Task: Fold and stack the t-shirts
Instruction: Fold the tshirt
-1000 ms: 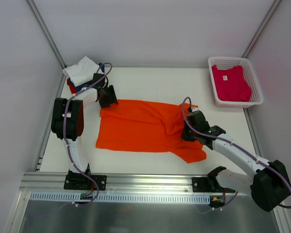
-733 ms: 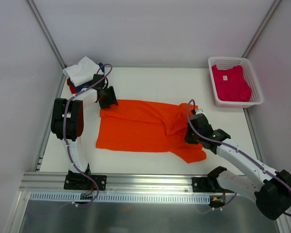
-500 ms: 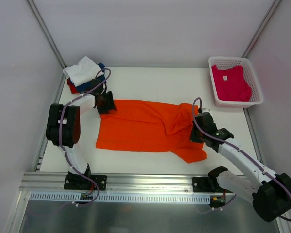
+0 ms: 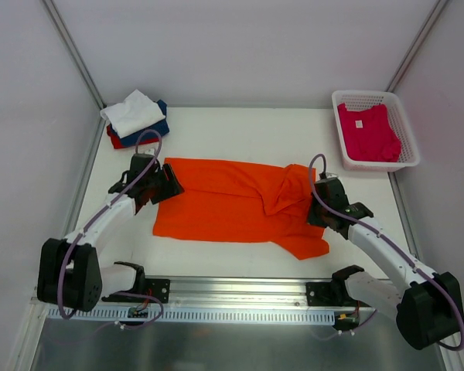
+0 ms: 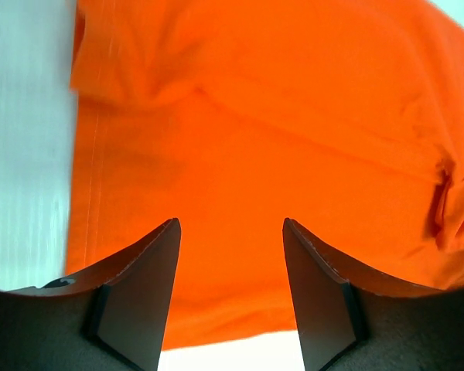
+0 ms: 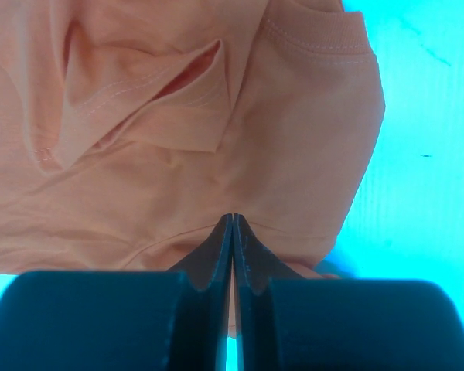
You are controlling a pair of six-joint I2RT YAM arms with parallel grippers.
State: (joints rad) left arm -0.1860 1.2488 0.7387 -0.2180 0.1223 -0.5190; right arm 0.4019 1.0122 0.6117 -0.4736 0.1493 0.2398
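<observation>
Matt orange cloth shirt (image 4: 232,205); white plastic mesh basket (image 4: 377,165); smooth table (image 4: 247,135).

1. Orange t-shirt (image 5: 255,139): runs past the left wrist view's top and right edges.
2. Red t-shirt (image 4: 114,141): mostly hidden under the navy t-shirt (image 4: 148,130) and white t-shirt (image 4: 131,114).
3. Neck label (image 4: 359,122) on the magenta t-shirt (image 4: 369,135): too small to read.

Bright, even overhead light with faint shadows; the right wrist view carries a cyan cast.
</observation>
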